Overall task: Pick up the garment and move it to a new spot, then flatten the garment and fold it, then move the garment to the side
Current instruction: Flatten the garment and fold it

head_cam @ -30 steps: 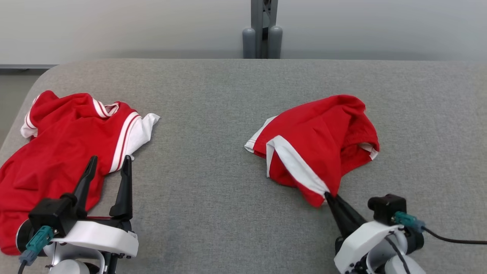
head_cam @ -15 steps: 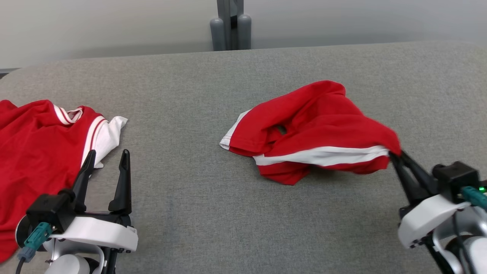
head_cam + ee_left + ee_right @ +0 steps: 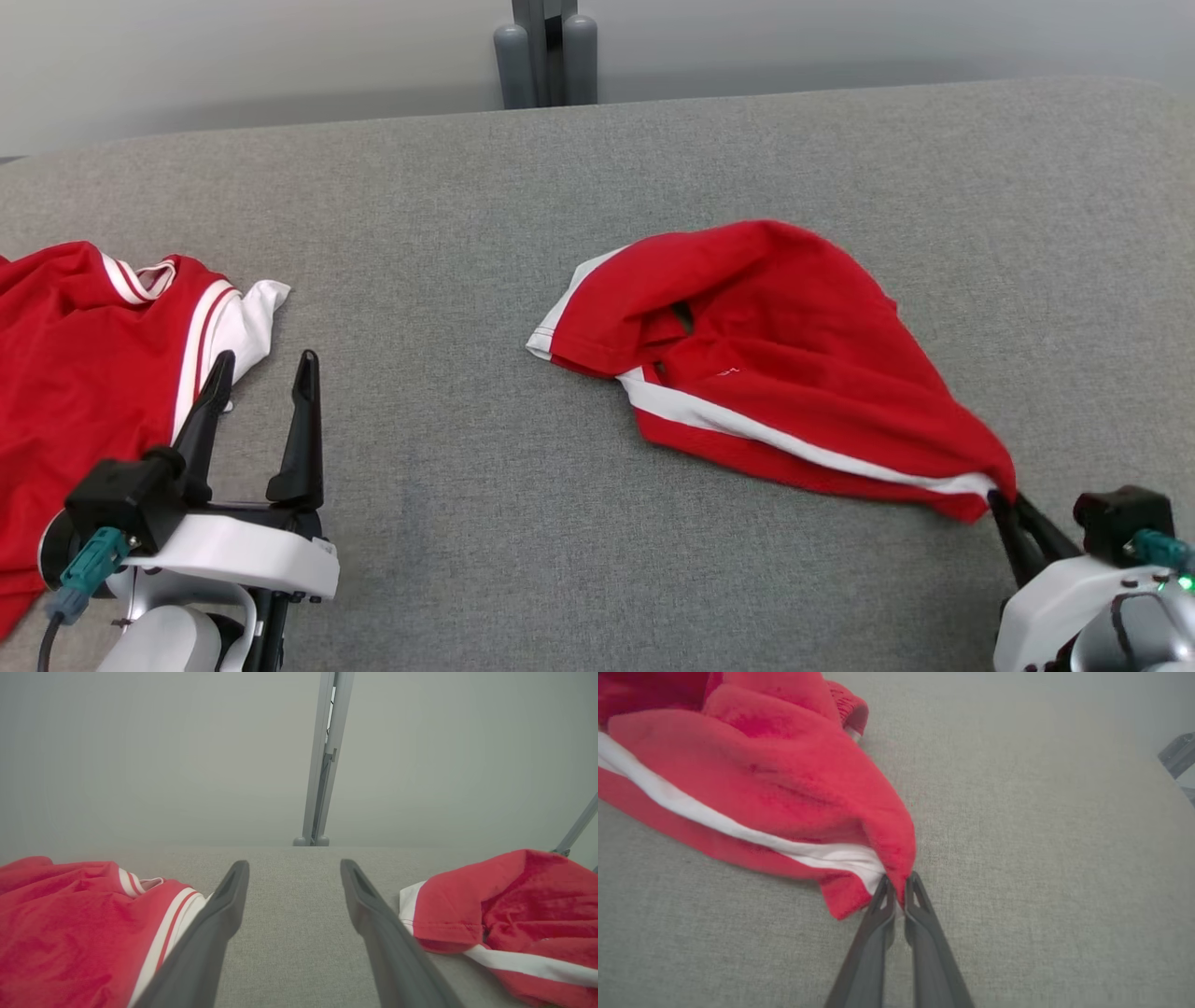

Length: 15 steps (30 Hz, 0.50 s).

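Note:
A crumpled red garment with a white stripe (image 3: 775,364) lies stretched across the middle right of the grey surface (image 3: 523,523). Its near corner is pinched in my right gripper (image 3: 1001,499), which is shut on the cloth at the lower right. The right wrist view shows that same garment (image 3: 775,784) running up and left from the shut right gripper (image 3: 899,884). My left gripper (image 3: 261,369) stands open at the lower left, holding nothing. Between the open fingers of the left gripper (image 3: 292,870) only grey surface shows, with the garment (image 3: 514,914) off to its right.
A second red garment with white stripes (image 3: 84,373) lies bunched at the left edge, just left of my left gripper. A grey metal post (image 3: 544,51) rises behind the surface against a pale wall. The surface's rounded right edge (image 3: 1164,772) falls away at the far right.
The right gripper has pulled the garment's corner right and then back toward me, stretching the cloth out lower. The head camera has turned right, shifting the whole picture left. The left gripper stays open.

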Motion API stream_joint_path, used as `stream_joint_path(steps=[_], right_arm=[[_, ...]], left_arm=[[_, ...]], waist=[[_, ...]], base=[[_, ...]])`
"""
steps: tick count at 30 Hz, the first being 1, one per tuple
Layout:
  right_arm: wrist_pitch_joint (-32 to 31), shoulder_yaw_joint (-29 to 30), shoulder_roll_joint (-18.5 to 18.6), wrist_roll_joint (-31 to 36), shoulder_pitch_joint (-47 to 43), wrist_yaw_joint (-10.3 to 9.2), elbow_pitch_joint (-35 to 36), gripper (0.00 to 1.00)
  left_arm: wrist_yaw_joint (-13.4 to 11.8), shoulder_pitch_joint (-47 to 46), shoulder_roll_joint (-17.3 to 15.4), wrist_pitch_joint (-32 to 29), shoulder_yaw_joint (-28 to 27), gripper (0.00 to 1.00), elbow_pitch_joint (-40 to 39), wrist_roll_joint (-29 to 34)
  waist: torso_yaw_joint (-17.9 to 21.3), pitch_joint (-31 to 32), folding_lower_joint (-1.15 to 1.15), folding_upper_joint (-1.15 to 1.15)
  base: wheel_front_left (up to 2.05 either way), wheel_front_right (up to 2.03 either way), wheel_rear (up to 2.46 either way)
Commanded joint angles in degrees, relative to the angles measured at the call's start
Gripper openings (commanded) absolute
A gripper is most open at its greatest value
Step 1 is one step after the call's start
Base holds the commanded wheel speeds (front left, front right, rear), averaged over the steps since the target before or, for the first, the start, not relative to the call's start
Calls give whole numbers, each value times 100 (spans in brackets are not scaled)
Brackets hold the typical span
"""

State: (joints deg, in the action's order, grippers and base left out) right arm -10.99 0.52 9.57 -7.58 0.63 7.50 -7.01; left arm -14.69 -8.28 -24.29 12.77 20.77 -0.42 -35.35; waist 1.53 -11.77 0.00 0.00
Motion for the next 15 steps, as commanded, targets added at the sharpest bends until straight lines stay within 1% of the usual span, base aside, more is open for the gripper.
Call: stream_joint_path(steps=[1, 2, 4, 7, 11, 15], right_arm=[[108, -4, -26, -78, 54, -2, -122, 52], [182, -10, -65, -81, 103, -2, -267, 100], [329, -20, -126, -123, 141, -2, -481, 100], [513, 55, -233, -181, 142, -2, -579, 100], [762, 199, -414, -253, 80, -2, -232, 100], [955, 227, -541, -345, 57, -2, 379, 100]], left_arm=[[7, -86, -21, -2, -8, 100, 13, -9], [7, -98, -26, -8, -3, 100, 15, -5], [1, -122, -36, -21, 4, 100, 16, 0], [-25, -119, -60, -22, 0, 100, 7, 5], [-53, -56, -88, -30, -22, 100, -15, -14], [-104, -15, -97, -56, -33, 100, -43, -40]], waist=[[-2, -2, 0, 0], [-2, -3, 0, 0], [-2, -1, 0, 0], [8, 16, 0, 0], [42, 62, 0, 0], [90, 128, 0, 0]], base=[[0, 0, 0], [0, 0, 0], [0, 0, 0], [0, 0, 0], [0, 0, 0], [0, 0, 0]])
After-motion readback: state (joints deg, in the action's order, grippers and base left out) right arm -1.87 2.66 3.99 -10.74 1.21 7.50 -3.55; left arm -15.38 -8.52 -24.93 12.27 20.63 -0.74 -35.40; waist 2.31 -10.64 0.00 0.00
